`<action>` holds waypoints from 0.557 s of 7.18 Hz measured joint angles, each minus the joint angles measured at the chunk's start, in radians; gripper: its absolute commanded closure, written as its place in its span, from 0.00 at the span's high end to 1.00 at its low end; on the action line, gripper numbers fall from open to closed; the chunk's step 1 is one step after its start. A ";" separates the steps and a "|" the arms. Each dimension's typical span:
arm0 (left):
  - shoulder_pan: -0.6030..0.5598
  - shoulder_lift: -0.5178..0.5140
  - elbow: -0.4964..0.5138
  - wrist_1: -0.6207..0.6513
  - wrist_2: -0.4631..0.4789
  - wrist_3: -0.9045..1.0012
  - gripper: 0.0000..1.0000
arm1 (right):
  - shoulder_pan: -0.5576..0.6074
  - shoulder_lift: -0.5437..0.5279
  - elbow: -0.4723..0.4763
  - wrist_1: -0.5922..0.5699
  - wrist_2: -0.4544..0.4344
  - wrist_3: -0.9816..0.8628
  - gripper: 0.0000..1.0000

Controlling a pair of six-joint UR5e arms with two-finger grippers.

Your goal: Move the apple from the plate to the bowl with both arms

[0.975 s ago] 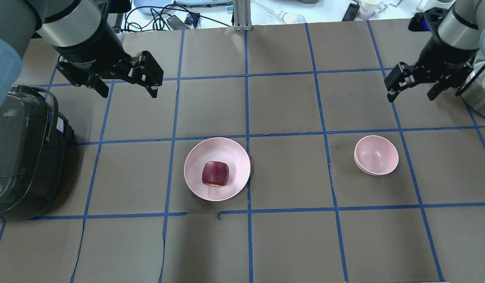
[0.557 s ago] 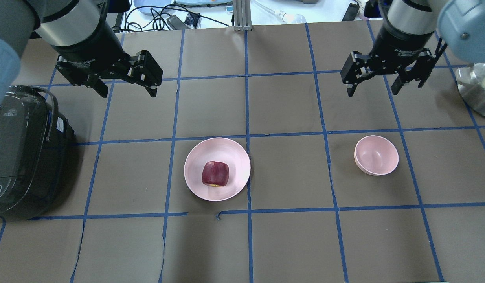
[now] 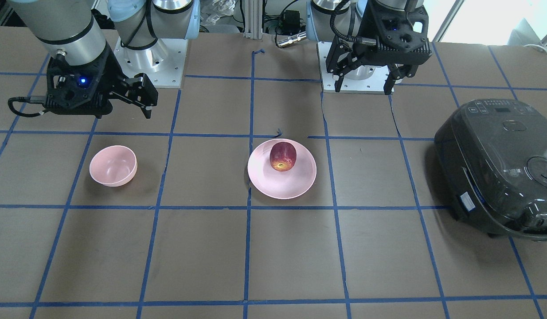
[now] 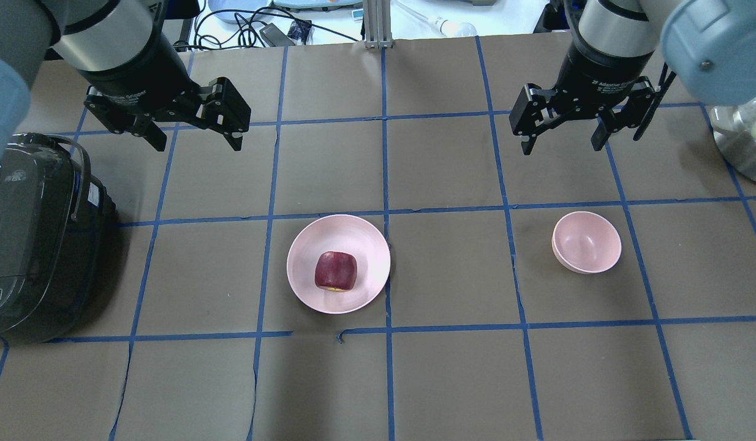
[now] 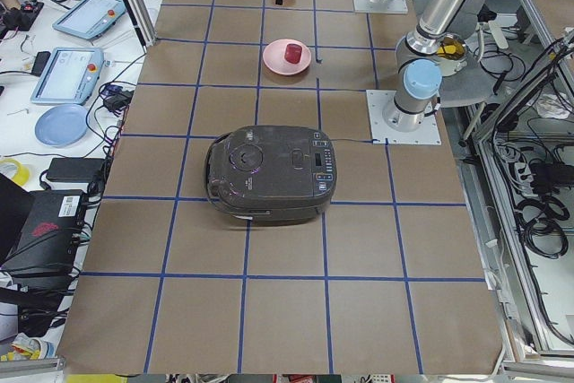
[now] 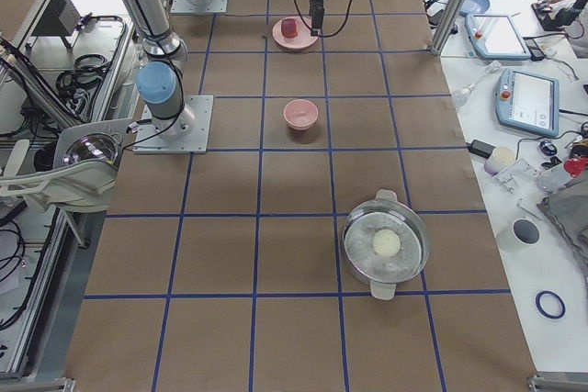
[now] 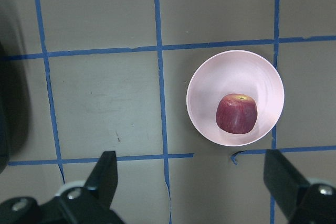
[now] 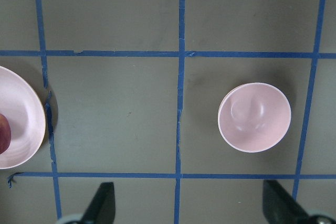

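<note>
The dark red apple [image 4: 336,271] lies on the pale pink plate [image 4: 304,245] near the table's middle. It also shows in the front view [image 3: 283,156] and in the left wrist view [image 7: 237,113]. The small pink bowl [image 4: 586,242] stands empty to the right. My left gripper [image 4: 198,144] is open and empty, hovering high, beyond and left of the plate. My right gripper [image 4: 560,148] is open and empty, hovering high beyond the bowl. The right wrist view shows the bowl [image 8: 254,117] and the plate's edge [image 8: 21,124].
A black rice cooker [image 4: 35,245] stands at the table's left edge, near my left arm. A steel pot [image 4: 742,147] sits at the right edge. Cables and clutter lie past the far edge. Blue tape lines grid the brown table.
My right gripper has swung left from the table's right edge to a spot beyond the bowl, turning as it went. My left gripper has barely moved. The apple, plate and bowl stay put.
</note>
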 measured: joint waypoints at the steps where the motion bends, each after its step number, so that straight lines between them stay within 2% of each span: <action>1: 0.005 -0.004 0.001 0.000 -0.002 0.000 1.00 | 0.000 -0.004 0.001 -0.001 -0.003 0.000 1.00; 4: 0.024 -0.008 0.000 -0.007 -0.003 -0.002 1.00 | -0.002 -0.005 0.002 -0.013 -0.008 0.001 1.00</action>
